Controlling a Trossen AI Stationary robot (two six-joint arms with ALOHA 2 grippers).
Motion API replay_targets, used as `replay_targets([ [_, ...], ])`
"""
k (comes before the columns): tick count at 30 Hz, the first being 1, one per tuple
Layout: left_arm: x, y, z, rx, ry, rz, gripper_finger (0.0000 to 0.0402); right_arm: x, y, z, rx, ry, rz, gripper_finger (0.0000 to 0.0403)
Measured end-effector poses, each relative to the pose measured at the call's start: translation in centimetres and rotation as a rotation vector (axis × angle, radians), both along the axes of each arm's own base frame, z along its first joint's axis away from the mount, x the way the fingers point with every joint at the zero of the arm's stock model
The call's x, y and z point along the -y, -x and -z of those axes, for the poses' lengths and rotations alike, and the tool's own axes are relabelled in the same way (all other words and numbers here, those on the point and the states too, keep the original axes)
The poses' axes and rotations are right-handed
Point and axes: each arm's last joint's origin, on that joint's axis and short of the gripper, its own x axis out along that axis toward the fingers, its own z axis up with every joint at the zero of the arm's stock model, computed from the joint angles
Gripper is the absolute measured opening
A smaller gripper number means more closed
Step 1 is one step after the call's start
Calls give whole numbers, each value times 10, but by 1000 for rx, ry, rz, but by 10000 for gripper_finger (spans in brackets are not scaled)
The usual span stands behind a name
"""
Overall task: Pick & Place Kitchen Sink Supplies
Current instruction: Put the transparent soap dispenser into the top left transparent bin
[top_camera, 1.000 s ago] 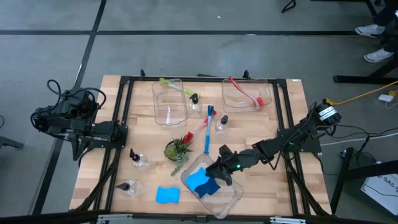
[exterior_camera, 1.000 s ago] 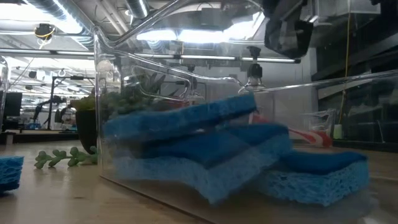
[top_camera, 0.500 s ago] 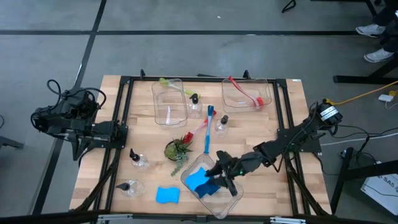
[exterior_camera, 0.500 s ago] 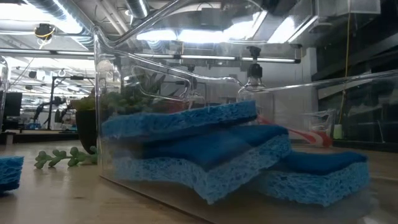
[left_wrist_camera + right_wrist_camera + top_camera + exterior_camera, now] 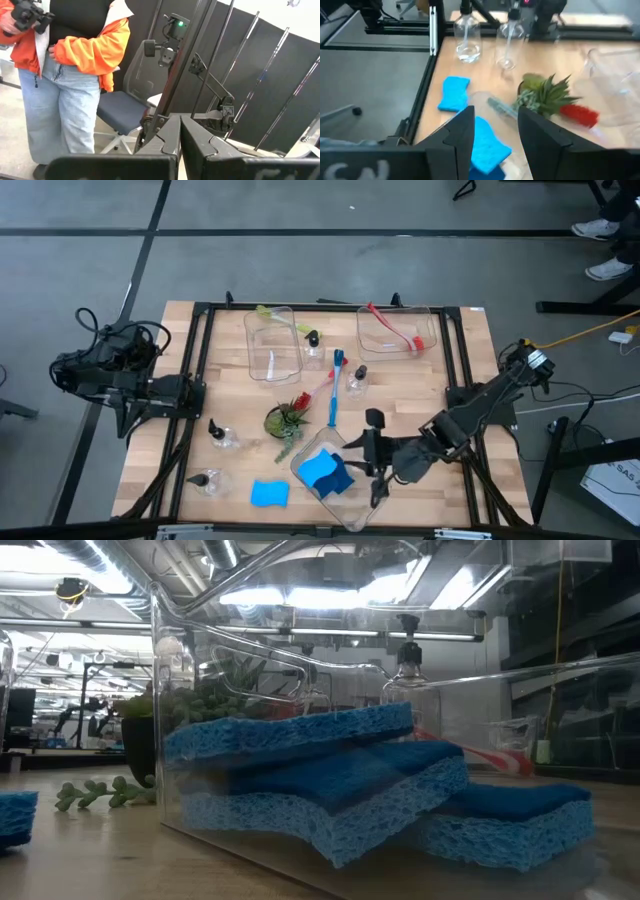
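Three blue sponges lie stacked in the near clear bin; they also show as the stack from above. One more blue sponge lies flat on the table to the bin's left. My right gripper hovers open and empty above the bin's right side; in its wrist view the fingers frame the stack and the loose sponge. Pump bottles stand upright. A blue brush lies on the table. My left gripper is shut, parked at the table's left edge.
A small potted plant stands just beyond the near bin. Two more clear bins sit at the far side: one with a yellow-green brush, one with a red brush. A person in an orange jacket stands beyond the table's near side.
My right gripper has risen higher above the near bin. The top sponge in the bin, tilted a second ago, has settled flatter on the stack.
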Motion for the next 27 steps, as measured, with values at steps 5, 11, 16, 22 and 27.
replay_targets([
  [5, 0, 0, 0, 0, 0, 1, 6, 5, 17, -5, -27, 62, -39, 149],
  [11, 0, 0, 0, 0, 0, 1, 6, 33, 52, 2, 4, -32, 62, 149],
  [16, 0, 0, 0, 0, 0, 1, 6, 52, 77, 18, 87, -156, 220, 149],
  [22, 0, 0, 0, 0, 0, 1, 6, 61, 88, 36, 118, -236, 259, 149],
  [27, 0, 0, 0, 0, 0, 0, 6, 62, 89, 45, 108, -264, 276, 149],
])
